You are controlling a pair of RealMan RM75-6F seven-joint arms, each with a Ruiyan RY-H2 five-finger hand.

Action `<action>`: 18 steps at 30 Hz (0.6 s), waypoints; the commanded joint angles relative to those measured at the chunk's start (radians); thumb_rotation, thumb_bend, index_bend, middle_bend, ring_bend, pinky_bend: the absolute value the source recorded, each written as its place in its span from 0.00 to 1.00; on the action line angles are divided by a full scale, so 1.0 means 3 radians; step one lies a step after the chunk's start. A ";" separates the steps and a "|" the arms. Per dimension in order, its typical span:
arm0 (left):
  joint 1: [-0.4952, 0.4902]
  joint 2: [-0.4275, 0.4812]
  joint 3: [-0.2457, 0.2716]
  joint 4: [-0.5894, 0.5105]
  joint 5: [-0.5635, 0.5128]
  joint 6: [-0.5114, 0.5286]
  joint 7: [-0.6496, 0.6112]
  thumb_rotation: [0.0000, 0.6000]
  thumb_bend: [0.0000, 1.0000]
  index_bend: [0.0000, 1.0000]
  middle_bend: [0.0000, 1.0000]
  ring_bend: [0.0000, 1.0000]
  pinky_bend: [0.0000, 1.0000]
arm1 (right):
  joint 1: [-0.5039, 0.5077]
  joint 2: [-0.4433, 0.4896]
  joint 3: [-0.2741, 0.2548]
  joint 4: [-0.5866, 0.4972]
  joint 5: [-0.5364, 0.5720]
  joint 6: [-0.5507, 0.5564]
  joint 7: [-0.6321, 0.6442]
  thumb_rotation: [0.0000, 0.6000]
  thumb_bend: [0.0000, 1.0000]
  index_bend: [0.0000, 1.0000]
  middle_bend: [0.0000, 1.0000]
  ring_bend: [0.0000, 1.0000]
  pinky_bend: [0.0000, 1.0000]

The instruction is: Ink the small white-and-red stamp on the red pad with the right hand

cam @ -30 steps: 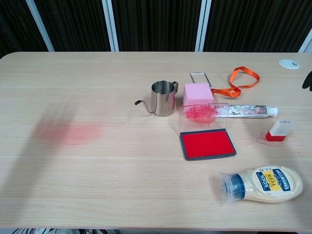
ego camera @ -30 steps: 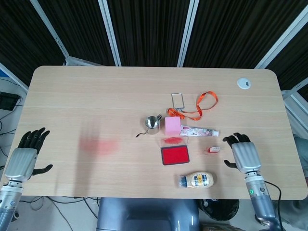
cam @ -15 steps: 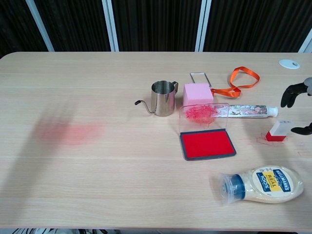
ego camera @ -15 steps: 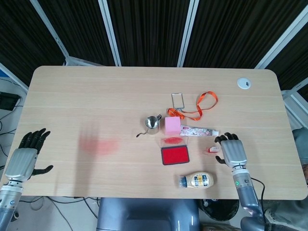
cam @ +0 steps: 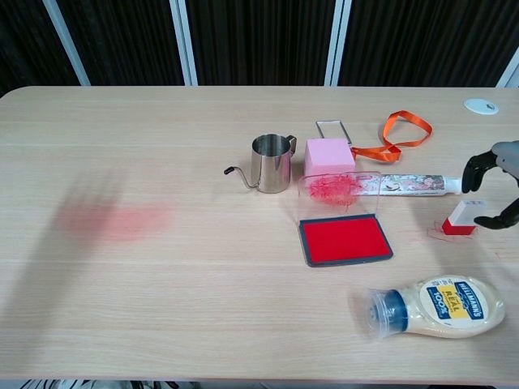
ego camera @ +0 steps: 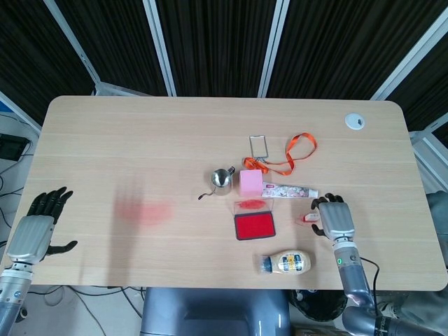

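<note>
The small white-and-red stamp (cam: 462, 218) (ego camera: 310, 218) stands on the table to the right of the red ink pad (cam: 345, 240) (ego camera: 254, 225), whose clear lid stands open behind it. My right hand (cam: 493, 185) (ego camera: 334, 218) hovers just right of and over the stamp, fingers apart and curving around it, holding nothing. Above the table's front left edge my left hand (ego camera: 36, 229) hovers open and empty; the chest view does not show it.
A mayonnaise bottle (cam: 438, 305) lies in front of the stamp. Behind the pad are a pink block (cam: 328, 157), a steel pitcher (cam: 270, 163), a toothpaste tube (cam: 418, 185), an orange lanyard (cam: 397, 134) and a badge holder (cam: 333, 130). A red smear (cam: 113, 219) marks the table's left part.
My right hand has moved left from the table's right edge until it reaches the stamp. The left hand and the stamp have not moved.
</note>
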 commanded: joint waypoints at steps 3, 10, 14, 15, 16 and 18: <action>-0.0004 0.0003 0.0000 -0.0005 -0.0008 -0.0009 -0.0001 1.00 0.00 0.00 0.00 0.00 0.00 | 0.0028 -0.0048 -0.0007 0.0063 0.0056 -0.0031 -0.0002 1.00 0.35 0.46 0.39 0.22 0.24; -0.0008 0.0008 0.0000 -0.0010 -0.0020 -0.0022 -0.0003 1.00 0.00 0.00 0.00 0.00 0.00 | 0.0066 -0.0108 0.0004 0.0150 0.0128 -0.0073 -0.0017 1.00 0.35 0.46 0.39 0.22 0.24; -0.0009 0.0013 -0.0002 -0.0019 -0.0034 -0.0031 -0.0009 1.00 0.00 0.00 0.00 0.00 0.00 | 0.0091 -0.0138 0.0013 0.0184 0.0166 -0.0095 -0.0021 1.00 0.37 0.47 0.40 0.22 0.24; -0.0010 0.0014 -0.0002 -0.0021 -0.0036 -0.0032 -0.0010 1.00 0.00 0.00 0.00 0.00 0.00 | 0.0095 -0.0143 0.0012 0.0190 0.0173 -0.0099 -0.0023 1.00 0.38 0.48 0.40 0.22 0.24; -0.0011 0.0015 -0.0003 -0.0024 -0.0039 -0.0034 -0.0010 1.00 0.00 0.00 0.00 0.00 0.00 | 0.0101 -0.0150 0.0009 0.0197 0.0182 -0.0103 -0.0029 1.00 0.39 0.48 0.40 0.22 0.24; -0.0012 0.0015 -0.0001 -0.0024 -0.0042 -0.0038 -0.0010 1.00 0.00 0.00 0.00 0.00 0.00 | 0.0108 -0.0162 -0.0001 0.0212 0.0199 -0.0107 -0.0043 1.00 0.39 0.48 0.40 0.22 0.24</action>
